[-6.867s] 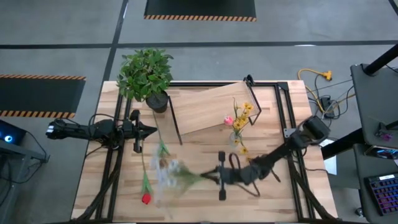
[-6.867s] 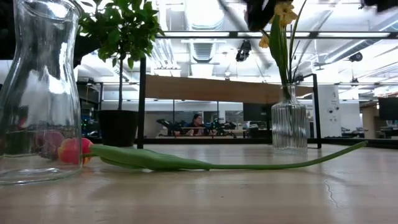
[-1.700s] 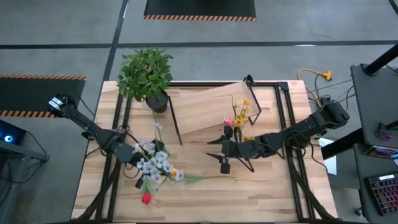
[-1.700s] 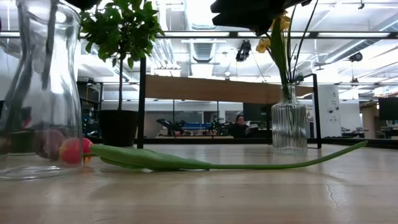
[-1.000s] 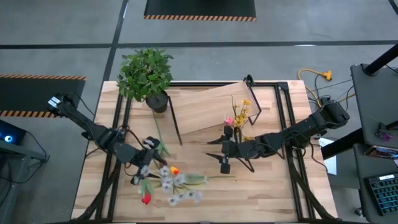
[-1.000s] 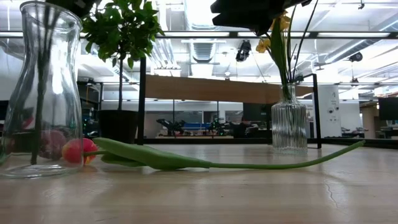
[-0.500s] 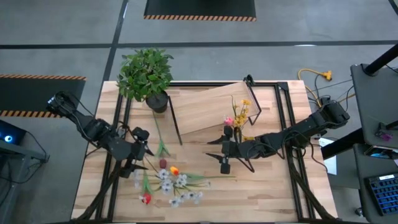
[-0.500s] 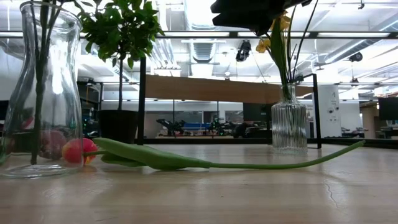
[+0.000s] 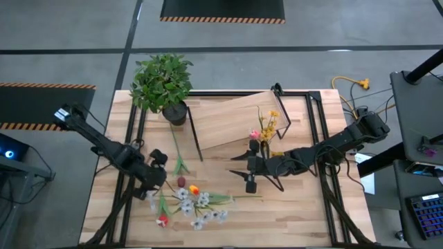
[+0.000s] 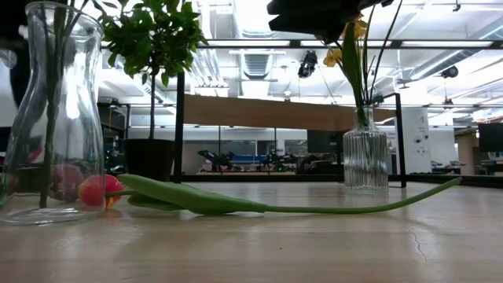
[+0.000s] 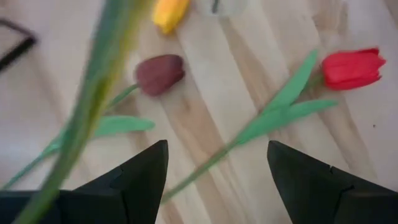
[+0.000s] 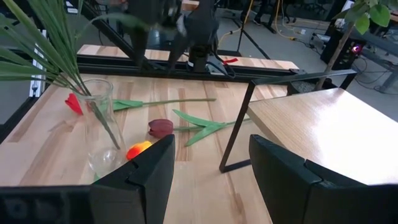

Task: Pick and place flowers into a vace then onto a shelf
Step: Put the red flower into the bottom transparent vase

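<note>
— Red tulip [image 11: 352,67] lies loose on the table [image 9: 297,207], beside the glass carafe [image 10: 52,118] holding pale sprays [image 9: 201,209].
— Grippers?
— Left gripper [image 9: 151,188] hovers spread above the stems; right gripper [image 9: 247,169] waits released near the shelf [image 9: 232,117].

In the left wrist view, a blurred green stalk [image 11: 93,106] crosses the frame close to the lens; both of its ends run off the picture. The red tulip [image 11: 351,67] is in focus, but its stem end is cut off between the fingers. In the low view, the clear glass carafe [image 10: 51,118] is cut at the left edge, and the right arm's dark body [image 10: 314,16] is cut at the top.
</note>
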`<state>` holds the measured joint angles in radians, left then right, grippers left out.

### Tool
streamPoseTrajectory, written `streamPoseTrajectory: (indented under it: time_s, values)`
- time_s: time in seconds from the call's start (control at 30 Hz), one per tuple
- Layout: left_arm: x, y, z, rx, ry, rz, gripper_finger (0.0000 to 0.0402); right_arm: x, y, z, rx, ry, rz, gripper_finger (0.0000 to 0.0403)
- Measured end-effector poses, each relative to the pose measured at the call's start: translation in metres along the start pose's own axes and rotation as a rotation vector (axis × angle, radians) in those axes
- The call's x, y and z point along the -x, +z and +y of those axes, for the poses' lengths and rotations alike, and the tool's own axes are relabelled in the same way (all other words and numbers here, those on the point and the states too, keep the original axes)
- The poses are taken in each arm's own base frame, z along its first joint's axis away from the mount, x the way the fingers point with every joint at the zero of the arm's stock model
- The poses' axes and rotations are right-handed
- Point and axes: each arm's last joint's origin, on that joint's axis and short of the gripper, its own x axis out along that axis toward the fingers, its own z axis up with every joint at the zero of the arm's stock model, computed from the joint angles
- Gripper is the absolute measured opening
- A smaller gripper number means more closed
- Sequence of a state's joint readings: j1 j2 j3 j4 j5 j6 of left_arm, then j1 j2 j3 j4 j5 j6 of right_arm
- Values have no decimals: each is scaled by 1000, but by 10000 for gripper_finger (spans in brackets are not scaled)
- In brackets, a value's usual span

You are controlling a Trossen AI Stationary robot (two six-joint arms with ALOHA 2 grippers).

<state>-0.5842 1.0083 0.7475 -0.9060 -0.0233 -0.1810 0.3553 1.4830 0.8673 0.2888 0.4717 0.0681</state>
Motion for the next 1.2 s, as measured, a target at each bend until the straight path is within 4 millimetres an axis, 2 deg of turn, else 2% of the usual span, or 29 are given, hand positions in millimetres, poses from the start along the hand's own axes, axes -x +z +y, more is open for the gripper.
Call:
streamPoseTrajectory:
  time_s: [0.13, 0.33, 0.5, 0.7, 0.9, 1.03, 1.2]
  values:
    - [-28, 2, -3, -37, -64, 0, 257, 0, 0, 0, 0, 0, -1, 199]
    - [-59, -1, -6, -34, -157, 131, 257, 1, 1, 0, 23, 0, -3, 199]
    - [-74, 5, -14, -61, -170, 173, 257, 1, 1, 0, 26, 0, -3, 199]
    - [-93, 2, -25, -110, -169, 245, 257, 1, 1, 0, 27, 0, -2, 199]
    - [-100, 2, -28, -128, -135, 256, 256, 1, 1, 0, 27, 0, -2, 199]
    - [-101, 2, -28, -129, -121, 252, 227, 1, 1, 0, 27, 0, -3, 199]
    - [-101, 2, -27, -131, -104, 247, 143, 1, 1, 0, 40, -1, -3, 199]
